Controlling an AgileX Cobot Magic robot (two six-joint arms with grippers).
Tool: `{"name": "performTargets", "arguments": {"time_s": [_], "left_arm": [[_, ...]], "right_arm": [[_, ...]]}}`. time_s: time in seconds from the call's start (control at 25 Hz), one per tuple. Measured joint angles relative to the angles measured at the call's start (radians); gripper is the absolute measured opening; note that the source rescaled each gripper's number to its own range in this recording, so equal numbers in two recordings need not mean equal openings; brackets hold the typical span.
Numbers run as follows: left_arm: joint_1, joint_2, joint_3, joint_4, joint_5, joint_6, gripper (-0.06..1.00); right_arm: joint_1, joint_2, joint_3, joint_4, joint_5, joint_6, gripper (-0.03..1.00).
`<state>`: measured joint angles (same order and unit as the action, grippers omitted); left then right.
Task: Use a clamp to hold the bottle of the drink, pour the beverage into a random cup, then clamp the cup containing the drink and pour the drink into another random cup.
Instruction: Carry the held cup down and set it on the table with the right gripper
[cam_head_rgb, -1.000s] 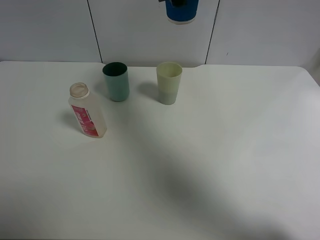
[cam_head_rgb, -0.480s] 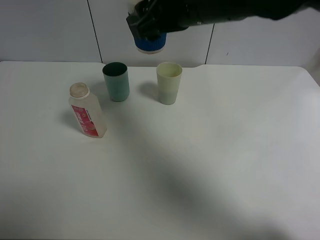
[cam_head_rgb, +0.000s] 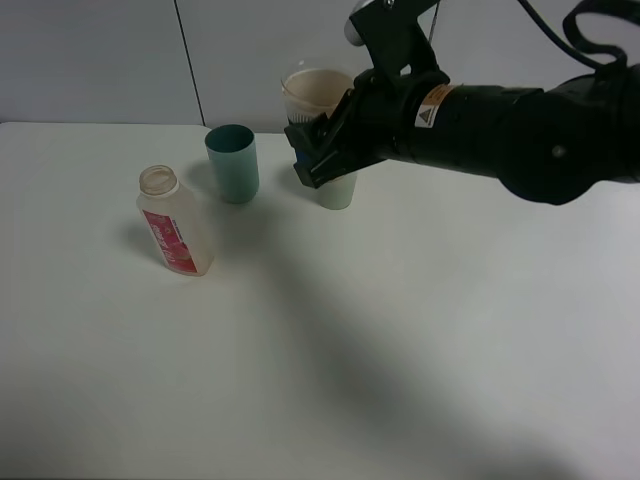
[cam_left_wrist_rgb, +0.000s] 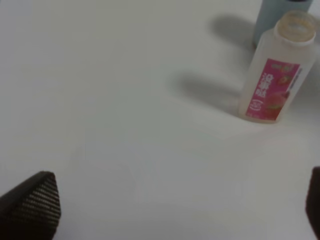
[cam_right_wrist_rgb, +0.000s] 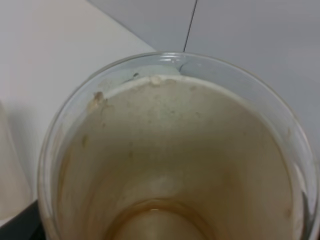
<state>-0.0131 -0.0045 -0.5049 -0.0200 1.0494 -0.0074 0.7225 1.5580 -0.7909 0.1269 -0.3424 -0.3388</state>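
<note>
Brown drink: you can see a thin brown drink (cam_right_wrist_rgb: 160, 220) low inside the held cup, with brown marks up its wall.
Held cup: the see-through whitish cup (cam_head_rgb: 312, 92) is up in the air, off the desk (cam_head_rgb: 400, 350), above and just in front of the yellow-green tumbler. Its mouth tips up and a bit toward the camera. You can see only a bit of its blue band; the arm hides the rest.
Right pincer: your right pincer (cam_head_rgb: 322, 135) is pinching the held cup from the side. The black arm reaches in from the right.
Left pincer: your left pincer (cam_left_wrist_rgb: 165, 210) is spread wide and holds nothing. Only its two dark tips show, high over the desk, well apart from the bottle.
Bottle: the clear bottle (cam_head_rgb: 175, 222) stands upright on the left of the desk. Its long side goes up and down, its wide neck is open on top, and it looks empty.
Label: the pink-red label (cam_left_wrist_rgb: 272, 90) has small writing that you cannot read.
Teal tumbler: the teal tumbler (cam_head_rgb: 232, 162) stands upright behind the bottle. It looks dark inside.
Yellow-green tumbler: the yellow-green tumbler (cam_head_rgb: 338, 192) stands upright beside the teal one. The arm hides most of it.
</note>
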Motion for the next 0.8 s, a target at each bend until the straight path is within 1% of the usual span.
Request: {"name": "performTargets", "arguments": {"time_s": [0.2,0.24,0.32,0.36,0.6,0.68,0.72,0.8], "left_arm": [[0.000,0.000,0.000,0.000,0.000,0.000,1.00],[0.000,0.000,0.000,0.000,0.000,0.000,1.00],[0.000,0.000,0.000,0.000,0.000,0.000,1.00],[0.000,0.000,0.000,0.000,0.000,0.000,1.00],[0.000,0.000,0.000,0.000,0.000,0.000,1.00],[0.000,0.000,0.000,0.000,0.000,0.000,1.00],[0.000,0.000,0.000,0.000,0.000,0.000,1.00],[0.000,0.000,0.000,0.000,0.000,0.000,1.00]], "right_arm": [[0.000,0.078,0.052,-0.085,-0.099,0.066,0.00],[0.000,0.078,0.052,-0.085,-0.099,0.066,0.00],[0.000,0.127,0.056,-0.096,-0.147,0.084,0.00],[0.000,0.179,0.056,-0.096,-0.215,0.096,0.00],[0.000,0.320,0.055,-0.098,-0.385,0.097,0.00],[0.000,0.340,0.055,-0.098,-0.403,0.098,0.00],[0.000,0.375,0.056,-0.098,-0.451,0.106,0.00],[0.000,0.404,0.056,-0.096,-0.478,0.122,0.00]]}}
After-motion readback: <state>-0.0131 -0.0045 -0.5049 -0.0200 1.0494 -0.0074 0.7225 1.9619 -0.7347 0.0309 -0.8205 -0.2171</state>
